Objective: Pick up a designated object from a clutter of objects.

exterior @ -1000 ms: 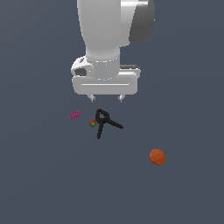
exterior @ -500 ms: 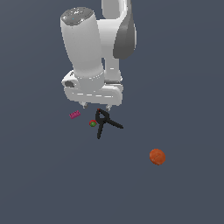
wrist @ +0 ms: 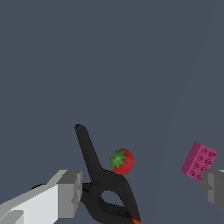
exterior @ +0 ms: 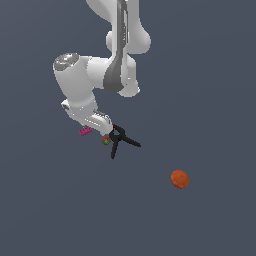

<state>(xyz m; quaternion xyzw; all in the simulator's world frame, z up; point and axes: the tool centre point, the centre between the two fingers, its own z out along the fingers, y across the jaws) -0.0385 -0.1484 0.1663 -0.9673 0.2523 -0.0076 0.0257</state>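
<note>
the approach is in hand: the gripper [wrist: 142,192] hangs spread wide and empty, straddling the black plastic spring clamp [wrist: 103,183]. the small magenta studded toy brick [wrist: 199,161] lies by one fingertip; next, centre over it.

A small magenta studded toy brick [exterior: 85,131] is found furthest toward the exterior view's left, partly tucked under the white arm's hand. To its right, a tiny red-and-green strawberry-like ball [exterior: 106,141] is set just beside a black spring clamp [exterior: 120,141], nearly touching it. An orange ball [exterior: 179,179] is placed well apart from the rest, off toward the exterior view's right and lower down. All four are laid on one flat grey surface [exterior: 210,100].
</note>
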